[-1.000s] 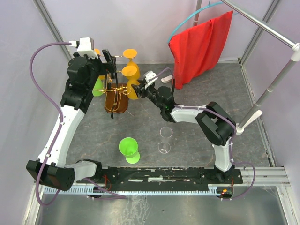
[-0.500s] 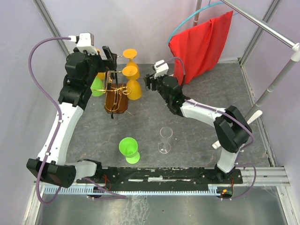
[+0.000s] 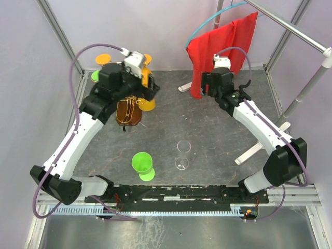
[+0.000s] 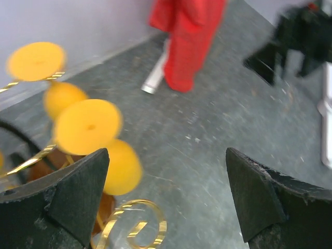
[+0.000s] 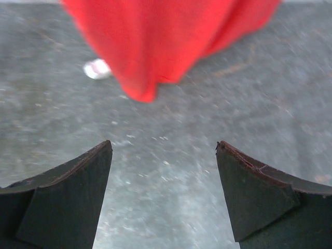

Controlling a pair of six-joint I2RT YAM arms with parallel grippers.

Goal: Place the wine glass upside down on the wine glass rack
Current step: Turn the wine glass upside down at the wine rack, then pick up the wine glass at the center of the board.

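We are finding the wine glass [image 3: 182, 155] standing vertical, seemingly rim-up, in the top view only; left gripper [image 4: 166, 153] and right gripper [image 5: 163, 144] are gaping, empty.

Hanging red cloth [image 3: 223, 52], grey table [image 3: 155, 136]

The wine glass rack [image 3: 128, 112] has a dark brown base and shiny copper-gold wire, and the glasses [image 3: 147, 104] on it are mostly orange, one lime-green. Nearer than the rack are a lime-green glass [image 3: 141, 165] and a clear, colourless wine glass [image 3: 182, 154]. The table [image 3: 207, 129] is dark grey with pale flecks. Right of the rack, the cloth [image 3: 220, 49] is plain red and the hoop [image 3: 207, 22] light blue. The left end effector [image 4: 166, 171] and right end effector [image 5: 163, 155] are black.
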